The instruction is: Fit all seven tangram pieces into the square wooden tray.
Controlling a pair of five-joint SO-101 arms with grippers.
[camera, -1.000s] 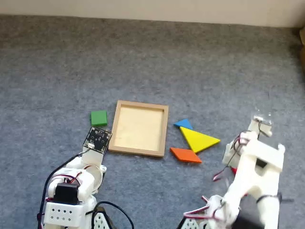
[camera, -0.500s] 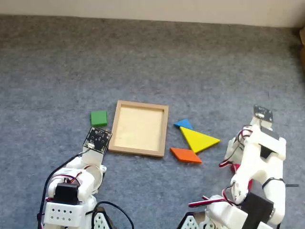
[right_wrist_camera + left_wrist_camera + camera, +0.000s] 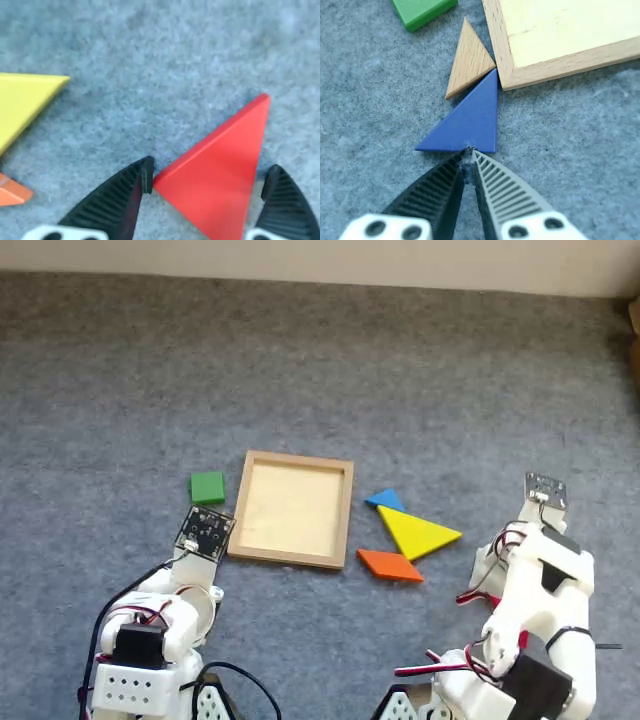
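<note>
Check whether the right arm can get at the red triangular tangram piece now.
Probably yes: the right gripper is open and straddles the red triangular piece, with just grey carpet around it.

The wooden tray [image 3: 291, 508] is laid flat between a green square [image 3: 207, 487] and a blue triangle [image 3: 386, 500], yellow triangle [image 3: 415, 533] and orange piece [image 3: 389, 565]. A navy triangle [image 3: 467, 120] and wood triangle [image 3: 469, 60] are seemingly touched to its corner.
</note>
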